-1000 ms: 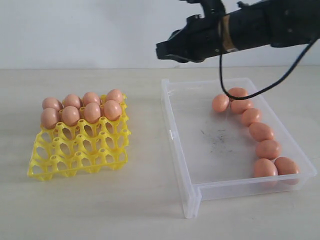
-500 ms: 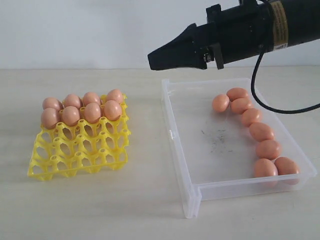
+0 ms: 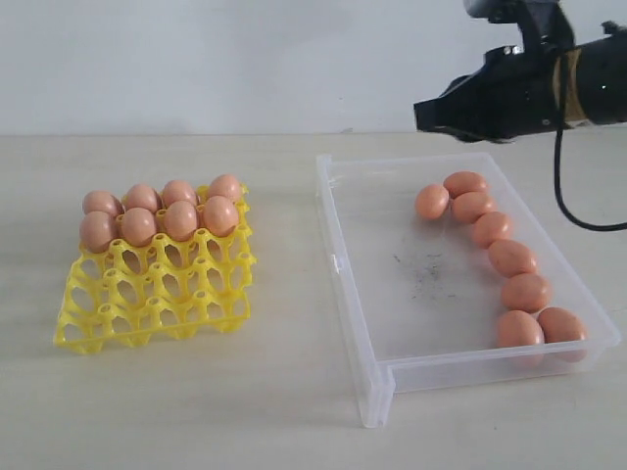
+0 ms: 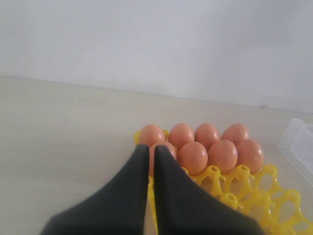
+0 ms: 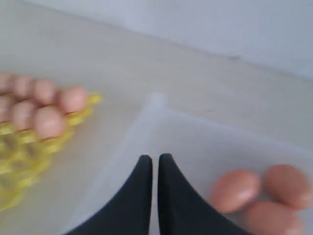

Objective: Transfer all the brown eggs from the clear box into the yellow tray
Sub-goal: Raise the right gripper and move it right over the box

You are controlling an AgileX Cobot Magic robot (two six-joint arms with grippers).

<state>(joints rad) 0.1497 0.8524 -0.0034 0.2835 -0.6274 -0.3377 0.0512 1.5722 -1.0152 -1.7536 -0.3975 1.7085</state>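
Several brown eggs (image 3: pixel 162 215) fill the two far rows of the yellow tray (image 3: pixel 147 304) on the left. Several more eggs (image 3: pixel 511 258) lie in a curved line along the right side of the clear box (image 3: pixel 392 255). My right gripper (image 3: pixel 423 113) hangs high above the box's far edge, shut and empty. In the right wrist view it (image 5: pixel 154 158) points over the clear box (image 5: pixel 195 142), with eggs (image 5: pixel 235 188) to one side. My left gripper (image 4: pixel 151 148) is shut on nothing, high up, just short of the tray's eggs (image 4: pixel 222 154). The exterior view does not show it.
Bare tabletop (image 3: pixel 284 392) lies between tray and box and along the front. The near rows of the yellow tray (image 4: pixel 244 183) hold no eggs. A corner of the clear box (image 4: pixel 298 142) shows at the edge of the left wrist view. A white wall stands behind.
My right arm has swung to the right, from above the box's far left corner to above its far right side. Eggs, tray and box have not moved.
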